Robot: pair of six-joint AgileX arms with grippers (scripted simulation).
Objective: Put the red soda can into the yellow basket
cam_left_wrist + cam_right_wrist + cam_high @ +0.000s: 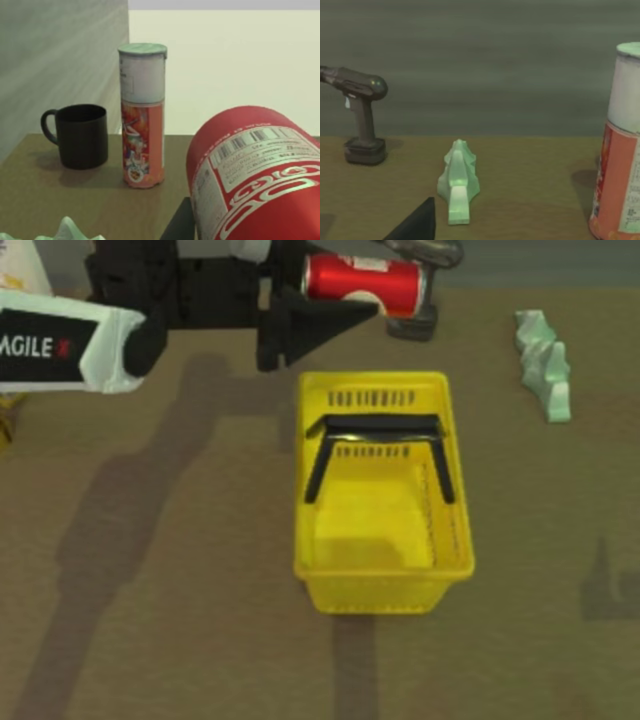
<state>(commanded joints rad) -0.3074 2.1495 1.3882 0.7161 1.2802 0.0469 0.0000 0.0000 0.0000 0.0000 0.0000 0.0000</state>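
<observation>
Nearest the top camera, the left arm (pixel 70 345) reaches in from the left edge, laid roughly level across the far part of the table, its white link leading to black wrist hardware. 1 dark finger (pixel 315 325) tapers toward the right and ends against the can (pixel 365 282); the second finger is visible on the far side of the can's left end. The left gripper (pixel 350 295) holds the can lying on its side, lifted above the table, red body with a silver end toward the right. In the left wrist view the can (pixel 255 175) fills the near corner, barcode patch and white lettering facing the lens, so the gripper is pinching the can.

Below and just nearer than the can sits the basket (pixel 385 575), yellow, upright, interior bare, black handle (pixel 378 440) folded across its far half. The can hangs past the basket's far rim, not over its opening.

Farther off:
- pale green object (pixel 545 365) on the table toward the right
- drill (pixel 360 115) standing on its base just behind the can in the top view
- tall tube (pixel 143 115) with a pale lid, upright
- black mug (pixel 80 135) beside the tube

Right gripper: only a dark tip (pixel 415 225) shows in the right wrist view; spread or pressed together, cannot tell.
</observation>
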